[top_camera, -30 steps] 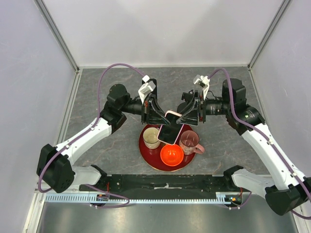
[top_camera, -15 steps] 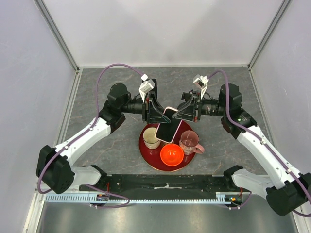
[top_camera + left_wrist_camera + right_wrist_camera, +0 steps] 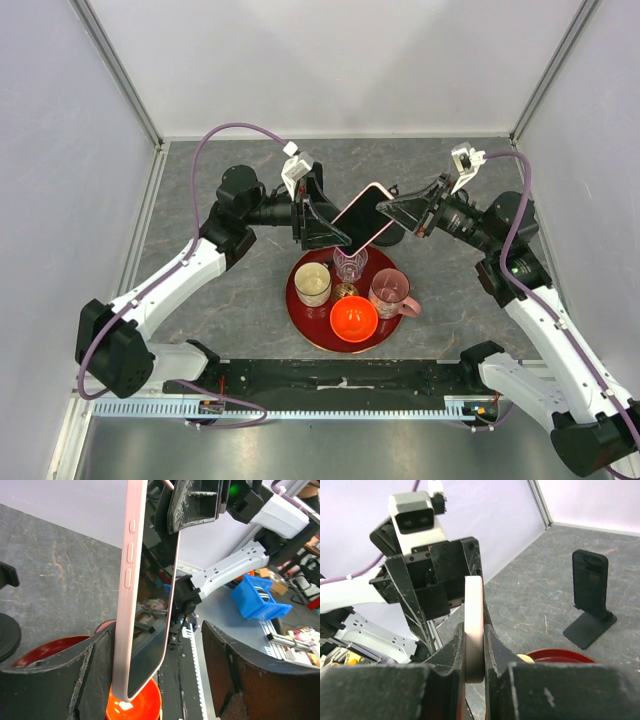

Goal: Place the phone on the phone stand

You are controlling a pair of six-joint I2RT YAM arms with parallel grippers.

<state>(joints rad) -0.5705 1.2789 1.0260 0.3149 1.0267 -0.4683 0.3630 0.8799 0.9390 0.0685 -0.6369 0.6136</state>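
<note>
Table (image 3: pixel 220 300): grey, bears everything listed
Red tray (image 3: pixel 292 300): near centre, no part in this job
Phone (image 3: pixel 362 218): aloft at the tray's 12 o'clock, tilted, not on the phone stand (image 3: pixel 6 635); carrying over and seating remain, I judge
Right pincer (image 3: pixel 388 208): pinching the phone's 2 o'clock end
Left pincer (image 3: pixel 338 238): spread about its 8 o'clock end
Views: left wrist alone shows the stand's disc base; right wrist alone shows a black slab stand (image 3: pixel 590 587); overhead shows neither clearly

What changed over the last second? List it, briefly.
The phone moved back and right from over the tray, clamped in the right tool as that arm swung outward, uncovering a glass. The left tool barely moved, open around the phone's lower end. The cups and bowl stayed.
</note>
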